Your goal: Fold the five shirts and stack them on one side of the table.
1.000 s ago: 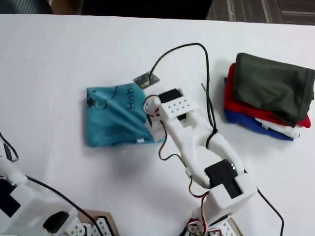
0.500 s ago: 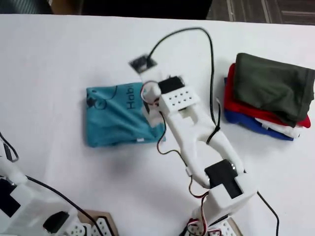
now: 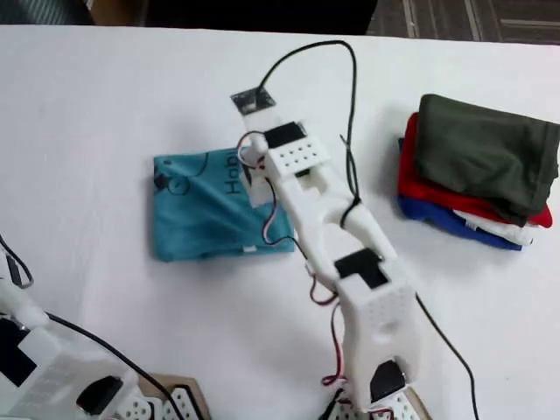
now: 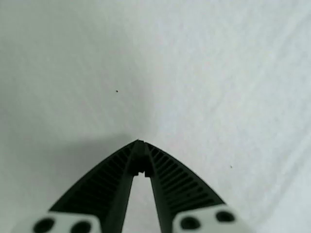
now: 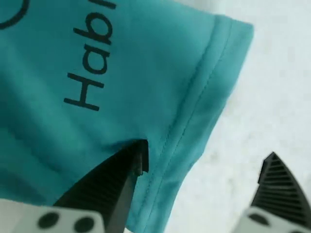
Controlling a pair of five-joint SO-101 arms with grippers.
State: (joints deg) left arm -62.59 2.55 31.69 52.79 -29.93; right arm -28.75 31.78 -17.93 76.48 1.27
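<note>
Your right hand [image 5: 206, 161] is released astride the right hem of the teal shirt [image 5: 146, 63]; the stack [image 3: 477, 171] lies farther right.

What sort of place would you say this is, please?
Probably a robotics test bench: a white tabletop, a white plastic robot arm trailing wires, and a multicoloured stack of folded shirts.

teal shirt [image 3: 201, 214]: teal, dark lettering | olive shirt [image 3: 486, 153]: dark olive | red shirt [image 3: 409, 171]: red | blue shirt [image 3: 424, 213]: blue | white shirt [image 3: 503, 230]: white (all four plain) | surface [image 3: 105, 105]: white | right arm [image 3: 328, 210]: white, black motors
</note>
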